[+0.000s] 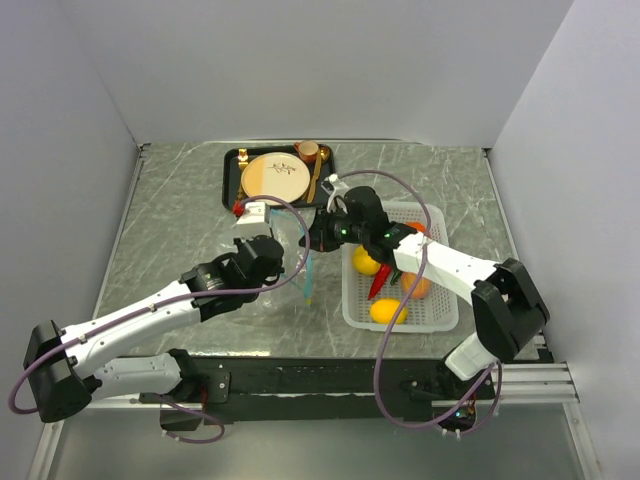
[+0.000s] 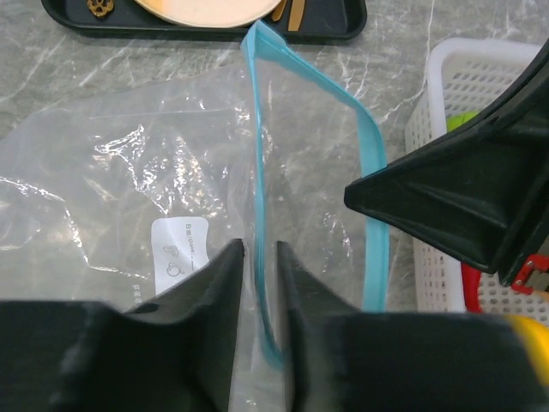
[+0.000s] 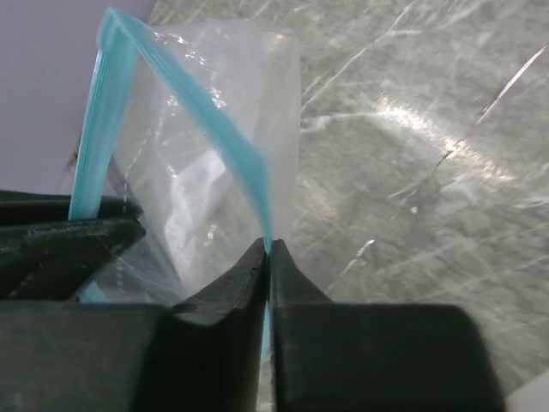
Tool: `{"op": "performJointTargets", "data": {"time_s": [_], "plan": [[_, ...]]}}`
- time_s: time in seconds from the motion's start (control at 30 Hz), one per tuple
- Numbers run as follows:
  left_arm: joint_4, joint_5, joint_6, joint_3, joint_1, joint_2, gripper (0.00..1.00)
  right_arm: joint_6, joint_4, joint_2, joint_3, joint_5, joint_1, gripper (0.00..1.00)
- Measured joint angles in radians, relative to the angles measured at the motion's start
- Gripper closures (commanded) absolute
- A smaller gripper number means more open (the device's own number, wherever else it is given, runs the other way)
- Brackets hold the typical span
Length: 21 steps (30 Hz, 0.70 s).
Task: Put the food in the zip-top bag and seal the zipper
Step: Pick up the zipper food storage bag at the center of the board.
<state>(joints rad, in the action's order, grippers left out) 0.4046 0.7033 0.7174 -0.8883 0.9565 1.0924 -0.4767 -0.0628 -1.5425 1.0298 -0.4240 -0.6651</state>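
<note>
Zip-top bag (image 2: 129,189) open between both pincers, mid-counter (image 1: 170,230).
The left pincer (image 2: 260,326) is slightly open around the zipper's (image 2: 374,257) left lip, and the right pincer (image 3: 268,266) is pinched tight on the right lip. The bag lies just left of the white basket (image 1: 440,315), which holds lemons (image 1: 365,263), a peach (image 1: 416,286) and a red chili (image 1: 380,282). A plate (image 1: 275,178) sits in the black tray (image 1: 228,170) at the far side.

Both arms reach inward, the left pincer (image 2: 260,283) and right pincer (image 3: 268,257) each nearly closed.
</note>
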Motion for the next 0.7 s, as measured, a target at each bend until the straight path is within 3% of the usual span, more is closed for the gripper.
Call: {"op": "performJointTargets", "data": {"time_s": [0.07,0.17,0.27,0.47,0.7], "plan": [[0.0,0.002,-0.002,0.0,-0.002,0.0,0.59,-0.01,-0.005,-0.008,0.0,-0.004,0.0,1.0],[-0.003,0.002,0.0,0.0,-0.006,0.0,0.28,-0.037,-0.011,-0.023,0.0,-0.002,0.0,1.0],[-0.003,0.009,0.006,0.0,-0.006,-0.001,0.22,-0.103,-0.043,-0.04,-0.003,0.016,0.0,1.0],[0.003,0.02,0.083,0.011,-0.006,-0.043,0.23,-0.332,-0.156,-0.058,-0.047,0.101,0.0,1.0],[0.057,0.049,0.241,0.016,0.053,-0.031,0.3,-0.458,-0.182,-0.068,-0.054,0.199,0.0,1.0]]}}
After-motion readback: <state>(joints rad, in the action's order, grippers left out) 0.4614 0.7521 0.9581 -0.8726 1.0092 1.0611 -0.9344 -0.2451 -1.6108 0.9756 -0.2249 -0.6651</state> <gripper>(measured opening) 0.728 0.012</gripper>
